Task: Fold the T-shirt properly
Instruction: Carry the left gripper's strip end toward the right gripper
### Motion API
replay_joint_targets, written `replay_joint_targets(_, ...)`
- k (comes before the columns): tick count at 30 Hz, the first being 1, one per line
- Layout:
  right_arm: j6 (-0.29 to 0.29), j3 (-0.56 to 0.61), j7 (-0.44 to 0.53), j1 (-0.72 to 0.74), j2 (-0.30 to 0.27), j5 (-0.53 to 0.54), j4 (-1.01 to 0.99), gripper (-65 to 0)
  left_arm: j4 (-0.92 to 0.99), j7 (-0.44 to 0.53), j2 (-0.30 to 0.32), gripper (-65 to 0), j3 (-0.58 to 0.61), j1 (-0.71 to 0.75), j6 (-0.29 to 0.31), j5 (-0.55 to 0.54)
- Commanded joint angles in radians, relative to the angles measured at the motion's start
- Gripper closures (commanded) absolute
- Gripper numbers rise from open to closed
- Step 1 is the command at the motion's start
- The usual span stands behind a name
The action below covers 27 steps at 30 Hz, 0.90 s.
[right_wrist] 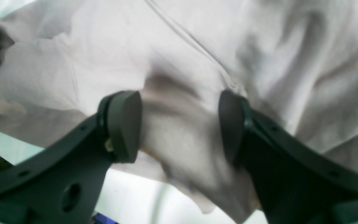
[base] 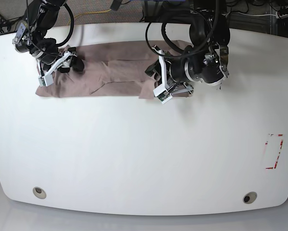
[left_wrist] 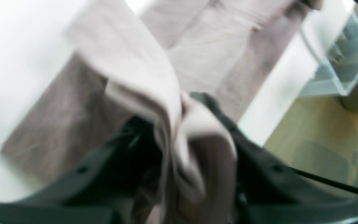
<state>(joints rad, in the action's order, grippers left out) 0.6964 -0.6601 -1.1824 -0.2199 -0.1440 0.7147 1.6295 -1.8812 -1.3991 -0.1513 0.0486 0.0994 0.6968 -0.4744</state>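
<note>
Two grippers are engaged with one T-shirt [base: 110,70], which lies as a long, partly folded band along the far side of the white table [base: 134,154].

Handling, as judged: the cloth is light, soft and limp, with no stiffness to carry a fold unaided. It creases readily and will sag or slide from any pinch that takes only a thin layer. The best holds appear to be edges, hems and corners where layers are doubled; a grip in mid-panel would only bunch it.

Left of the base view, the right gripper [right_wrist: 179,124] sits over the band's end. Its jaws stand wide apart, and a raised ridge of cloth lies between the two pads [right_wrist: 126,124]. Whether the pads press that ridge or merely straddle it cannot be told. More cloth spreads ahead of the fingertips and to both sides; bare table shows behind and below the fingers.

Right of the base view, the left gripper [left_wrist: 182,149] is at the band's other end. A thick folded bundle of cloth runs up between its jaws and drapes forward over the flat shirt beyond. The picture is blurred, and whether the jaws clamp the bundle or have slackened cannot be told. The flat shirt lies ahead and left of this gripper; the table edge and floor are to its right.
</note>
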Motion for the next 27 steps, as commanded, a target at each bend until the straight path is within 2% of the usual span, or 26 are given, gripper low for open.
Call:
replay_joint_targets(1,0.002,0.000,0.003,0.007,-0.012,0.009,0.012,-37.1,0.007,0.013,-0.006,-20.6,0.012,-0.053,0.001,-0.013)
replay_joint_targets(10,0.002,0.001,0.003,0.007,-0.012,0.009,0.012,-37.1,-0.008,0.010,-0.003,-31.2,0.116,-0.086,0.001,-0.017)
replay_joint_targets(15,0.002,0.001,0.003,0.007,-0.012,0.009,0.015,-37.1,-0.076,0.010,-0.001,-31.9,0.110,-0.097,0.001,-0.017)
replay_joint_targets(27,0.002,-0.005,0.003,0.001,-0.012,0.009,0.016,-37.1,-0.073,0.014,0.092,-32.4,-0.117,-0.091,0.001,-0.017)
